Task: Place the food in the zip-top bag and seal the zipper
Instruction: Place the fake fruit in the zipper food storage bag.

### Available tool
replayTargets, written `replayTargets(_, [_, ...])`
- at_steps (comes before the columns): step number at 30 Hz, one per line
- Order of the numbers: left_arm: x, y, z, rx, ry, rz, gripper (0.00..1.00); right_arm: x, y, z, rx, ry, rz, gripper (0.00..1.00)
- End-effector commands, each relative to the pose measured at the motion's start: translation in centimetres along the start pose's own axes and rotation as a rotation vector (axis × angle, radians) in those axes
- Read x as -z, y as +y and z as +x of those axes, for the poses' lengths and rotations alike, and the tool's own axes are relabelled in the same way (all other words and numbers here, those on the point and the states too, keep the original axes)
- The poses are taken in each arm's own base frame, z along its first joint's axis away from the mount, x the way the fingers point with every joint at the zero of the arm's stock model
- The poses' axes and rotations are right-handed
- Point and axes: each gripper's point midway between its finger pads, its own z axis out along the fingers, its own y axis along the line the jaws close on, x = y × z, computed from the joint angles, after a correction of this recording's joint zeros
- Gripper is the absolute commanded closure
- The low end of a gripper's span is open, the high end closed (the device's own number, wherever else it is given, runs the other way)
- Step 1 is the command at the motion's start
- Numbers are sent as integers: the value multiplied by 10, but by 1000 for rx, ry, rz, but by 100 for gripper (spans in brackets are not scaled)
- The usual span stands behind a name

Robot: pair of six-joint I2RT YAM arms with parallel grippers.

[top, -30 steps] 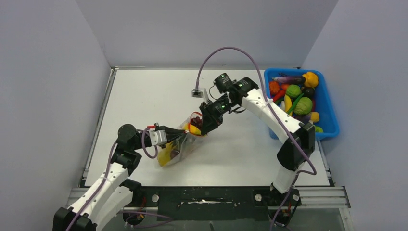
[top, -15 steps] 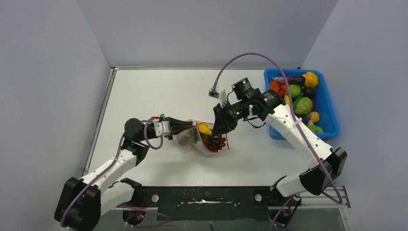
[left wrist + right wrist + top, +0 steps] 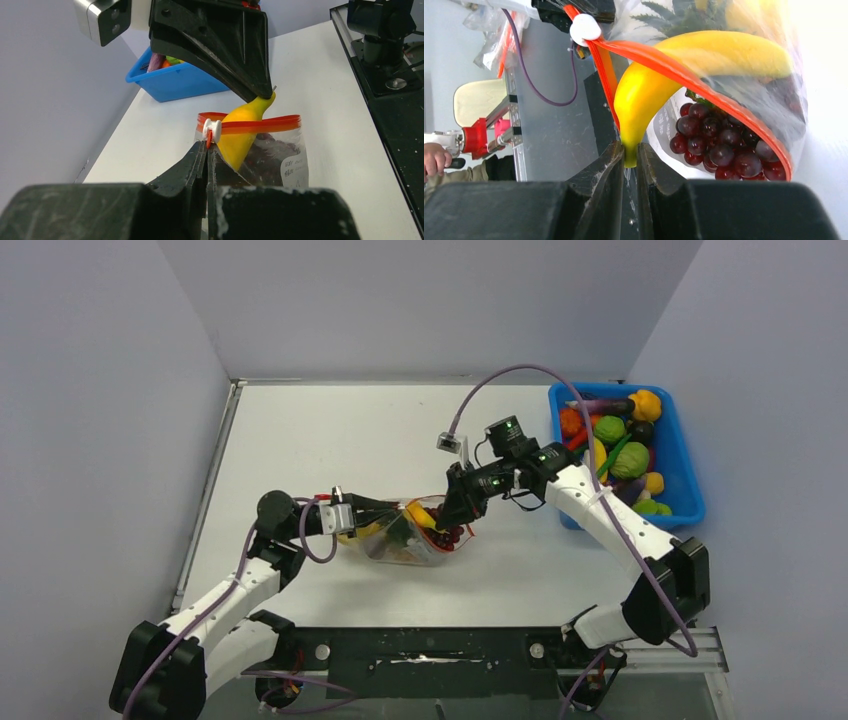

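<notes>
The clear zip-top bag [image 3: 412, 540] hangs over the table's near middle. It holds purple grapes [image 3: 724, 145], a pineapple with a green crown [image 3: 674, 15] and part of a yellow banana [image 3: 664, 70]. The banana sticks out through the bag's mouth across the red zipper [image 3: 704, 95]. My left gripper [image 3: 385, 512] is shut on the zipper strip [image 3: 260, 122] just below the white slider [image 3: 212, 131]. My right gripper [image 3: 455, 515] is shut on the banana's tip [image 3: 630, 155] at the bag's right end. In the left wrist view the banana [image 3: 240, 137] points up out of the bag [image 3: 280, 160].
A blue bin [image 3: 685, 470] with several more toy fruits and vegetables stands at the table's right edge; it also shows in the left wrist view [image 3: 175, 82]. Grey walls close off the left, back and right. The arm bases sit on the black rail at the near edge.
Both grippers carried the bag to the right, then slightly back left. The bag has turned but still hangs, and the right arm swung outward.
</notes>
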Motion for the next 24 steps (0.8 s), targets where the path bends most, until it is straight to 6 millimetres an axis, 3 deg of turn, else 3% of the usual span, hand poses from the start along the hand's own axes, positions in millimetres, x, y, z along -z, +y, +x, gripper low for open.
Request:
replayTargets(1, [-1, 8, -18, -92, -29, 1, 100, 19, 31, -31, 142, -180, -82, 100])
replayTargets(9, [0, 8, -17, -91, -19, 15, 100, 28, 31, -31, 78, -355, -110, 100])
replayTargets(15, [-1, 4, -19, -86, -27, 39, 100, 10, 12, -23, 67, -279, -85, 100])
replayTargets(24, [-1, -1, -23, -68, -46, 67, 100, 3, -26, -38, -52, -279, 95, 96])
